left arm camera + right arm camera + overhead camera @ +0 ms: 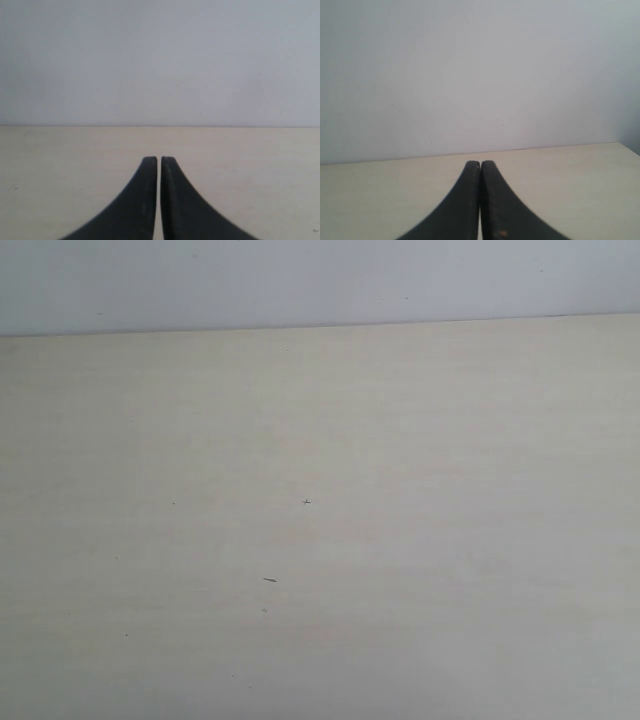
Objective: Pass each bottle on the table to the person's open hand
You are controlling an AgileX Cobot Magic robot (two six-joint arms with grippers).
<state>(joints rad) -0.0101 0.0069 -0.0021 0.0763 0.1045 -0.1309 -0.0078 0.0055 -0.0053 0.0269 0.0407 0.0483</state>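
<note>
The pale beige table [400,540] fills the exterior view and carries no bottle; no bottle shows in any view. The person's open hand is out of view too. Neither gripper appears in the exterior view. In the left wrist view my left gripper [159,160] hangs over the table [60,170], its black fingers [145,200] shut with only a hairline gap and nothing between them. In the right wrist view my right gripper [480,163] is shut as well, its fingers [495,200] pressed together over the table [580,180].
A plain pale wall [300,280] rises behind the table's far edge [320,326]. A few tiny dark specks [270,580] mark the tabletop. In the right wrist view the table's corner [620,144] shows near the wall.
</note>
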